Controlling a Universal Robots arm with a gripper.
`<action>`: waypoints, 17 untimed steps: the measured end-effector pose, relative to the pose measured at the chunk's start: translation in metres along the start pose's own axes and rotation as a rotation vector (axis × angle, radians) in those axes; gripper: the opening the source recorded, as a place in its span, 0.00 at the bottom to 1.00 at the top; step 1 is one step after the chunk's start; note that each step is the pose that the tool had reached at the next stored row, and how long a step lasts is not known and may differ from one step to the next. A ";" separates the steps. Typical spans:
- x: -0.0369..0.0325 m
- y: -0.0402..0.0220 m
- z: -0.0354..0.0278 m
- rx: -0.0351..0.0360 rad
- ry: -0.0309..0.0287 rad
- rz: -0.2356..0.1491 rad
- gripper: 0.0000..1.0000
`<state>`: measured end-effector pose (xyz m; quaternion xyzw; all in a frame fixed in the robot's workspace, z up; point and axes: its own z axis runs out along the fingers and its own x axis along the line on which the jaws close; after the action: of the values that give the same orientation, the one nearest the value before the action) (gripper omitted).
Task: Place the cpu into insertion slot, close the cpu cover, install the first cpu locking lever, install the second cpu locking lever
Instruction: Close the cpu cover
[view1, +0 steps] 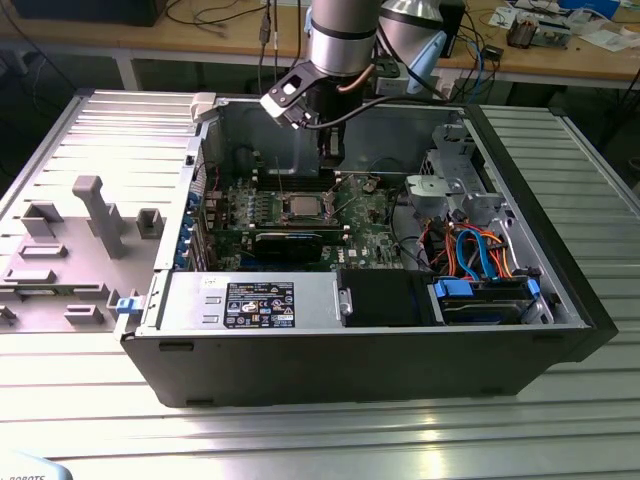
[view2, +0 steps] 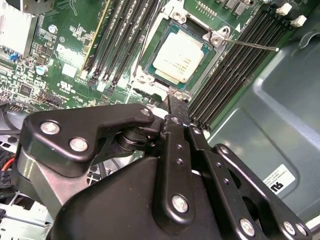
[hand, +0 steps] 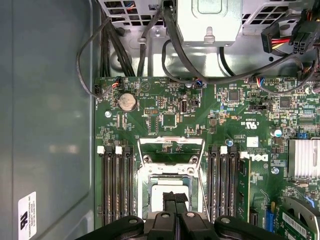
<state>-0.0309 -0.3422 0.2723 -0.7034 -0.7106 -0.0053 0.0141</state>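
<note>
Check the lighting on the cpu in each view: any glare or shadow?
Second wrist view: the cpu is evenly lit, with no glare on its pale face. First wrist view: the light is dimmer there, and the gripper hides part of it. Exterior view: it sits in duller light inside the case, while bright reflections streak the metal table.

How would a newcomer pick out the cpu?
In the open computer case, look at the green motherboard. Between its two banks of black memory slots lies the insertion slot; the cpu is the pale, flat metal square seated inside it.
</note>
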 end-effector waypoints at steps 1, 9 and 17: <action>0.0000 0.0002 0.0000 0.0000 0.0000 0.000 0.11; -0.0001 0.0130 0.0001 0.0000 0.0000 0.000 0.11; -0.0002 0.0217 0.0002 0.0001 -0.0001 0.000 0.11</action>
<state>-0.0091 -0.3422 0.2718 -0.7033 -0.7108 -0.0053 0.0141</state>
